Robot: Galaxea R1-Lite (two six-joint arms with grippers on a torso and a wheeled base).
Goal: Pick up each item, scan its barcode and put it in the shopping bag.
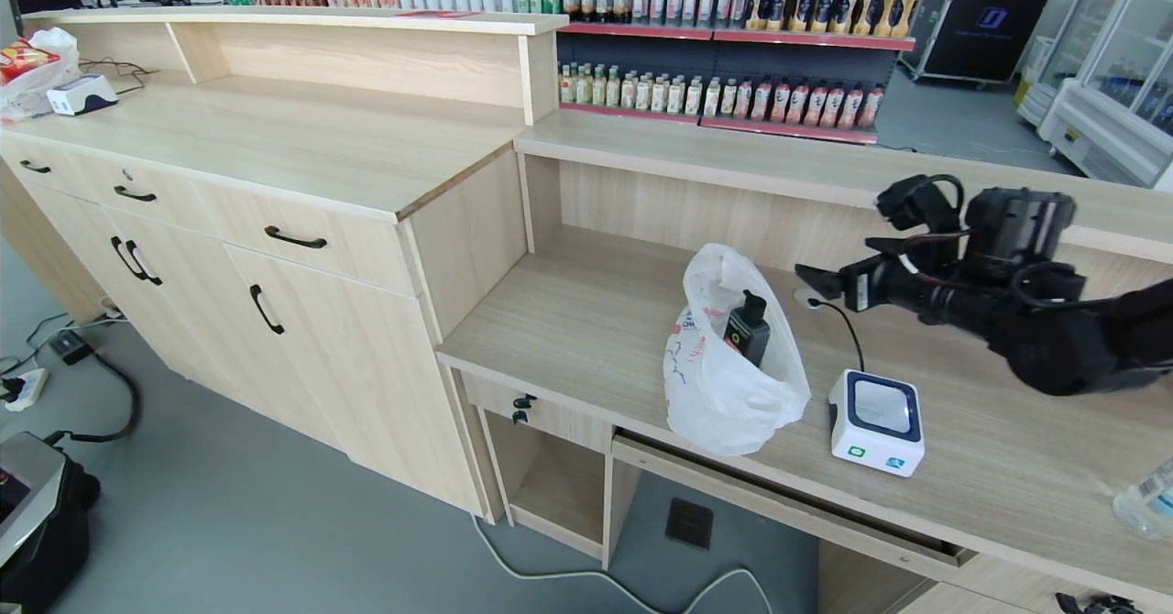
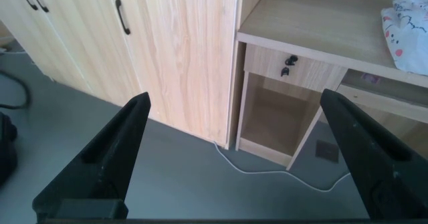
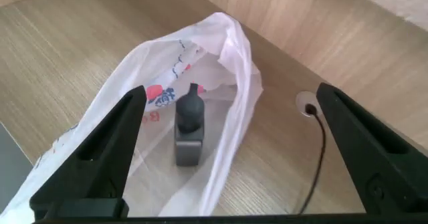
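On the upper counter (image 1: 302, 137), far left, a small white box (image 1: 81, 93) sits beside a white snack bag (image 1: 37, 64). On the lower desk (image 1: 568, 321) the shopping bag (image 1: 724, 394) stands open, with a dark item (image 1: 749, 325) upright inside. The barcode scanner (image 1: 875, 422) is just beside it at the bag's 4 o'clock, its cable (image 1: 852, 330) running back. A clear bottle (image 1: 1145, 499) stands far right.

The left gripper (image 2: 235, 97) is spread wide and empty above the grey floor (image 2: 167, 177). The right gripper (image 1: 816, 279) hangs at the bag's 2 o'clock, jaws wide, empty, touching nothing.

The bag sits near the desk's front edge, with bare wood at its 9 o'clock.
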